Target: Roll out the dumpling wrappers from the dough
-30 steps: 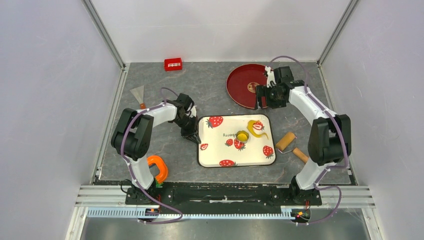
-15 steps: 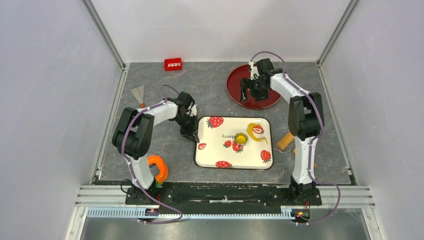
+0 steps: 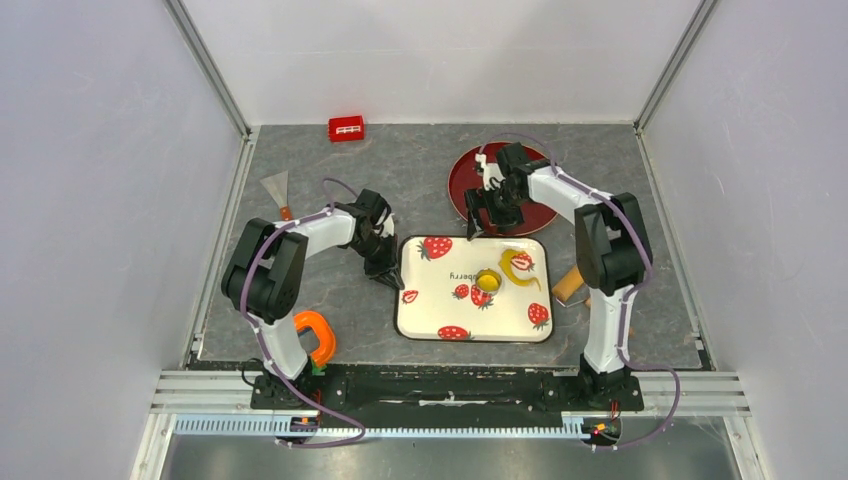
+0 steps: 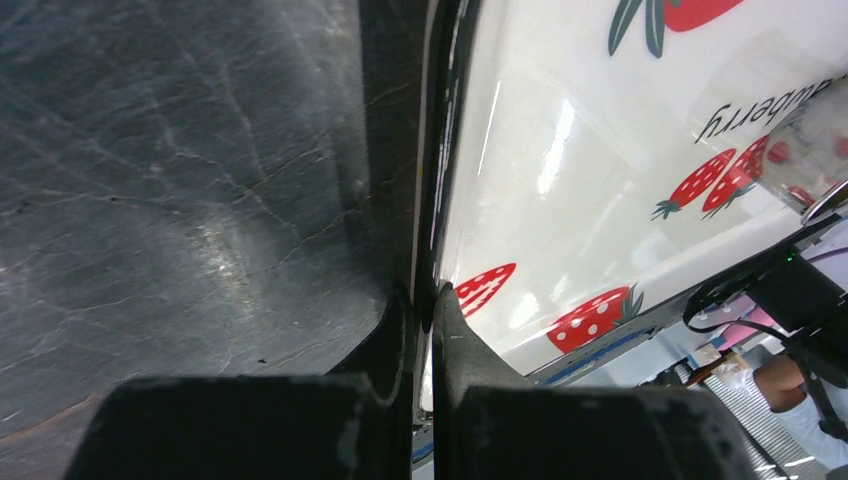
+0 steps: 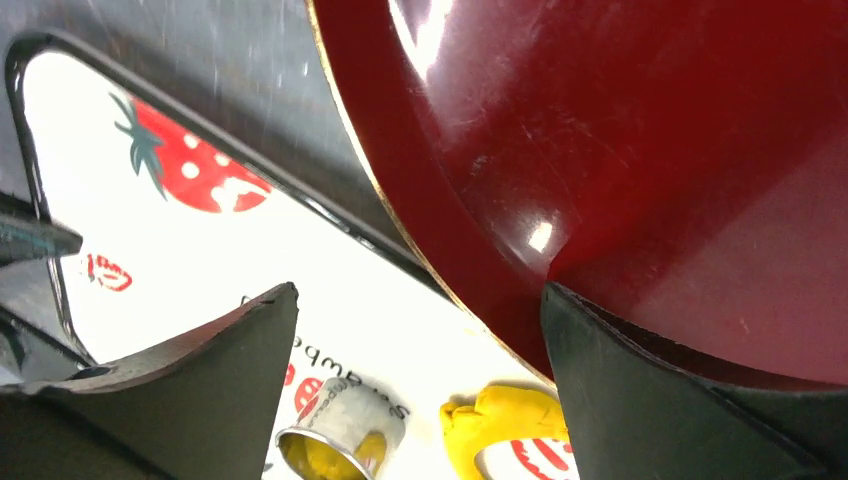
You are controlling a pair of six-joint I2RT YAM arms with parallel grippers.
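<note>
Slate-grey tabletop [image 3: 420, 170]: left jaws pinch (seemingly) the glossy tray [image 3: 500, 322] rim; right jaws gape.

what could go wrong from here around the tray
1. The open right claw hangs over the red plate's near rim; dropping toward the tray it may clip that rim and shove the plate.
2. The ring cutter, dough inside, sits close beside the ragged yellow strip; wide jaws could snag both or tip the ring.
3. The left claw pinches only the tray's thin left edge, so a hard push might pivot it.
</note>
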